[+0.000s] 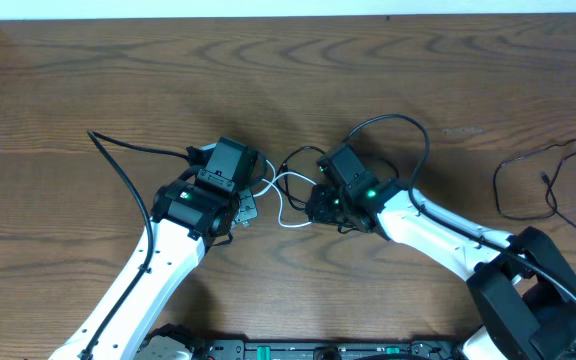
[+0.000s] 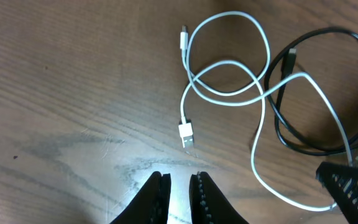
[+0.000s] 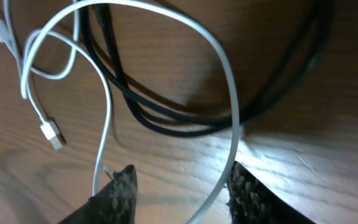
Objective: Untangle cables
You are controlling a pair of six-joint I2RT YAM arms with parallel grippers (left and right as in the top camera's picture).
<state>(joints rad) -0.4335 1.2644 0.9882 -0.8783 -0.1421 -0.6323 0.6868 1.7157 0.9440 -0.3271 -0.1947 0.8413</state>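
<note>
**Worktop** [image 1: 118,80]: brown wood grain. Both arms meet near its centre.

**White cable** [image 2: 227,63]: a thin cord lying loose on the worktop between the two grippers.
- It crosses itself in two loops.
- The flat USB plug [image 2: 187,132] lies well below the left gripper's fingertips, not touching them.
- The small plug [image 2: 183,37] at the other end lies farther off, beside the upper loop.
- One long run of the cord sweeps out and passes between the right gripper's fingers.

**Black cable** [image 2: 303,148]: a thin cord in a doubled loop under the white cable, which crosses over it. In the right wrist view it lies just ahead of the right gripper, clear of the fingers.

**Second black cable** [image 1: 498,195]: a loose, irregular loop near the right edge of the worktop, well apart from the others and from both grippers.

**Left gripper** [image 2: 179,180]: well above the worktop, pointing at the USB plug. The fingers are closed to a narrow slit, with nothing between them.

**Right gripper** [image 3: 182,171]: the jaws stand partly apart. The white cable [image 3: 235,112] runs through the gap close to one finger [image 3: 250,193], unclamped. Nothing is gripped. Whether the cord touches that finger cannot be told.
</note>
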